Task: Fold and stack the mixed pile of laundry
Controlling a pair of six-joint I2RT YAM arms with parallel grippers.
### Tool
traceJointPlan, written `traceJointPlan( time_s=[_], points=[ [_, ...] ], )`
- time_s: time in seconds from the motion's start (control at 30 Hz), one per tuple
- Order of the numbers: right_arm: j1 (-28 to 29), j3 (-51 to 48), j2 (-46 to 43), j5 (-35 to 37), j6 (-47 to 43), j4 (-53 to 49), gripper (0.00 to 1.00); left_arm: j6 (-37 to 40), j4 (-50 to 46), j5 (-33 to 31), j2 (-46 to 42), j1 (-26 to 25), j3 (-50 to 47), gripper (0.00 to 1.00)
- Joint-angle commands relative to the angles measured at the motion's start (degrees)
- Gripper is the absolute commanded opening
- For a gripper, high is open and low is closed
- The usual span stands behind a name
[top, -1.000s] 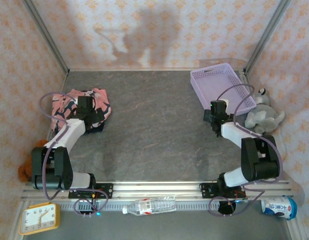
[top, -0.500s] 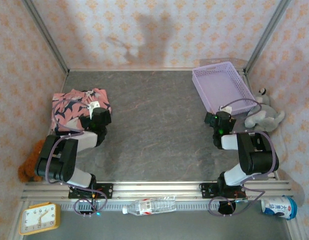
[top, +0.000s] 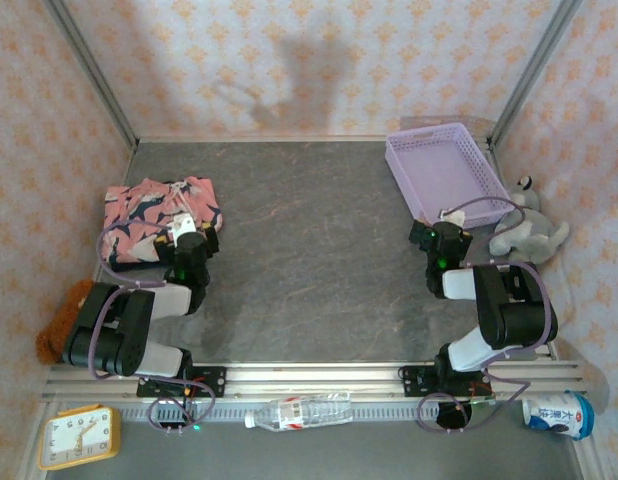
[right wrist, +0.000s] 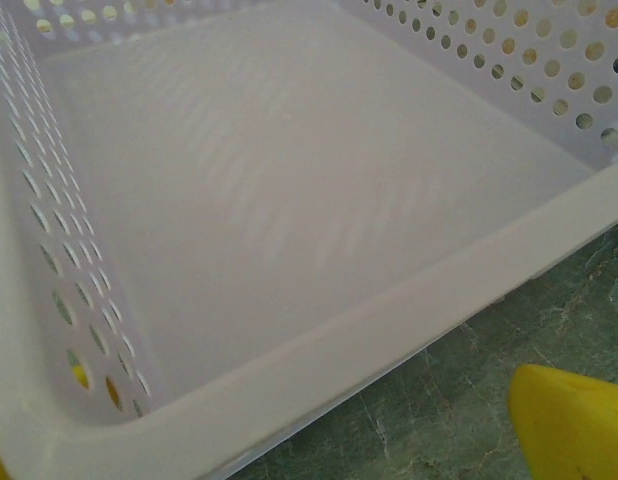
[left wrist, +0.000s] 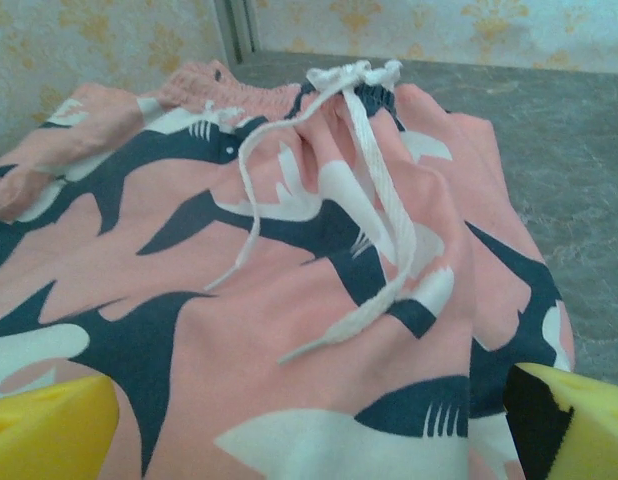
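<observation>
The pile (top: 149,210) lies at the left of the top view, close to the side wall, on the tabletop (top: 309,260). The shark cloth (left wrist: 289,300) is uppermost, flat and squared, with its drawstring (left wrist: 379,215) loose across it; what lies beneath I cannot confirm. The left fingers (left wrist: 49,425) stand wide at the lower corners of the wrist view, at the cloth's near edge, gripping nothing. The right fingers (right wrist: 574,425) are likewise wide and empty, facing the basket (right wrist: 289,360). Judgement: folding looks done. Only the right arm sits clear of the stack; the left gripper hovers at its near edge.
</observation>
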Motion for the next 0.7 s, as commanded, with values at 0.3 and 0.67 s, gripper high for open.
traceJointPlan(
  time_s=[0.3, 0.67],
  points=[
    [-0.48, 0.3, -0.64, 1.49, 0.96, 3.28, 0.99, 2.08, 0.16, 2.58, 5.47, 0.49, 5.74, 1.0],
    [-0.42, 0.3, -0.62, 1.41, 0.88, 3.29, 0.99, 1.99, -0.61, 2.83, 5.28, 0.58, 5.97, 1.0]
  ],
)
